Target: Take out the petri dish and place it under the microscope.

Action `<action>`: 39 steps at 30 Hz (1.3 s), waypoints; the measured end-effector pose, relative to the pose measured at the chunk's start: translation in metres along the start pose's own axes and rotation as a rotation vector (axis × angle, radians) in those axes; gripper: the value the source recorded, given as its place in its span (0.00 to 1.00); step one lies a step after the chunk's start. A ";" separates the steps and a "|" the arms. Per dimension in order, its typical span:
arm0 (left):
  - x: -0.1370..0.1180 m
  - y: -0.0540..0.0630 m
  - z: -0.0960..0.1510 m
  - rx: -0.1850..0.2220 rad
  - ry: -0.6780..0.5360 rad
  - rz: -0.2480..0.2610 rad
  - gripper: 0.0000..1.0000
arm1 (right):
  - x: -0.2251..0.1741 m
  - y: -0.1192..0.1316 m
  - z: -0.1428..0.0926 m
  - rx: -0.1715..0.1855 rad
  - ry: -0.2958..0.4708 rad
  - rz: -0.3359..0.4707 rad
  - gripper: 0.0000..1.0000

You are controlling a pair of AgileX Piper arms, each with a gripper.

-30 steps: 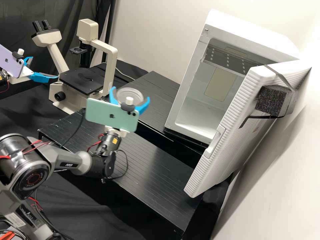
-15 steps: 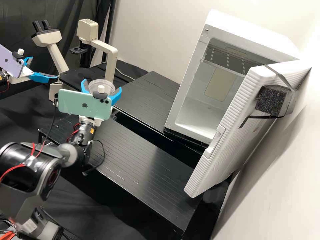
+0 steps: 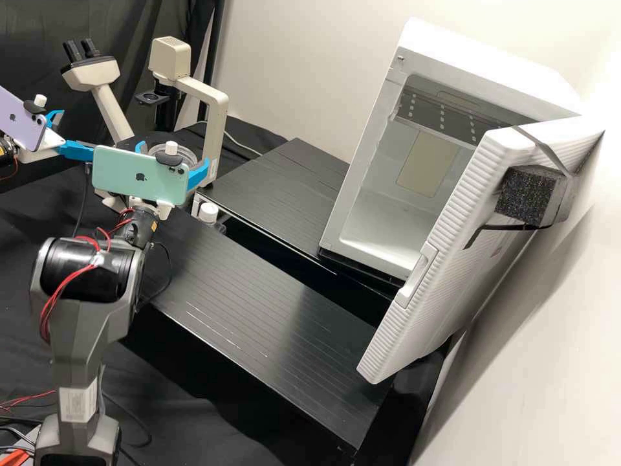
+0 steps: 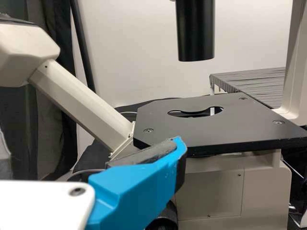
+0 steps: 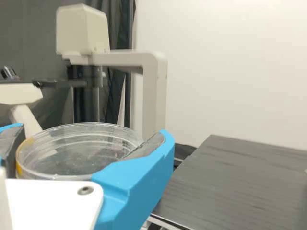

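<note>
"Two arms reach into the high view; what does each one carry?"

"The right gripper [image 3: 173, 151], nearer and just right of the other, has the petri dish [image 3: 185, 156] between its blue fingers. The left gripper [image 3: 87, 131], at the far left, stands wide apart."

"Where is the dish, exactly?"

"Held up in front of the stage of the microscope [image 3: 212, 120], as the camera sees it. I can't tell its height over the bench."

"And the rest?"

"Each gripper has a phone mounted on it, a green one [image 3: 123, 181] and a purple one [image 3: 19, 123]. At the far right stands a white cabinet [image 3: 504, 71], its door [image 3: 414, 323] swung open, with a foam block [image 3: 525, 194] strapped to it. Two black platforms sit between, the near one [image 3: 259, 323] and the far one [image 3: 284, 188]."

"Left wrist view?"

"One blue finger [image 4: 134, 191] with a dark pad, near the black stage [image 4: 225, 129] and its round opening. A black tube [image 4: 195, 31] hangs above the stage."

"Right wrist view?"

"Dark pads on both sides of the clear, round dish, which lies roughly level, a yellowish mark on its rim. The microscope's pale post stands beyond it, and the far platform is over to the right."
</note>
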 end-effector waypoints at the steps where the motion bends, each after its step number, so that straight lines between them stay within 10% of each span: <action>1: 0.000 0.000 0.000 0.000 0.000 0.000 1.00 | 0.005 -0.003 0.000 0.002 -0.005 0.000 0.00; 23: 0.000 0.000 0.000 0.000 0.000 0.000 1.00 | 0.079 -0.040 -0.009 -0.119 -0.104 -0.071 0.00; 39: 0.000 0.000 0.000 0.000 0.000 0.000 1.00 | 0.118 -0.060 -0.004 -0.121 -0.159 -0.152 0.00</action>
